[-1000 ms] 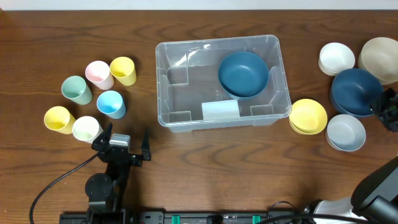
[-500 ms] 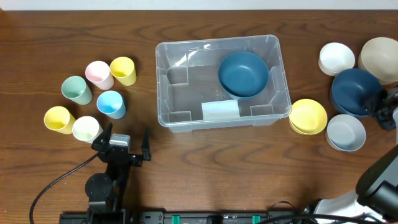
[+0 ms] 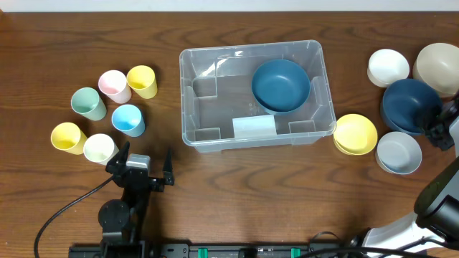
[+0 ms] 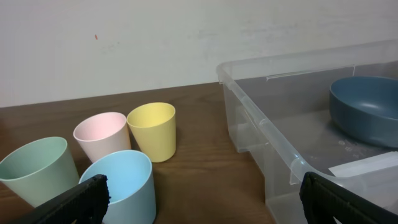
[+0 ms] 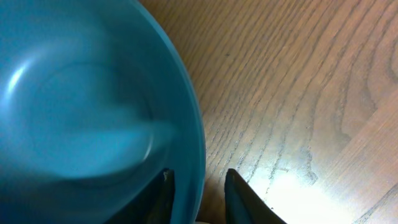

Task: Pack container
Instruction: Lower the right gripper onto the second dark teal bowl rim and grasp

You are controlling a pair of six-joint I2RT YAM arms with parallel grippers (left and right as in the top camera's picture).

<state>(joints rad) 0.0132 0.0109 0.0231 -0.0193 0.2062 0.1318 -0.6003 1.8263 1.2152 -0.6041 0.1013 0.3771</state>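
The clear plastic container stands mid-table with a white label and one dark blue bowl inside; it also shows in the left wrist view. My right gripper is at the right edge of a second dark blue bowl. In the right wrist view its fingers straddle that bowl's rim, one inside and one outside, with a gap to the outer finger. My left gripper is open and empty near the front left, its tips in front of the cups.
Several cups stand at the left: green, pink, yellow, light blue, yellow, white. At the right are white, beige, yellow and pale grey bowls.
My right gripper has come down onto the right edge of the dark blue bowl. The bowl and the left arm have not moved.
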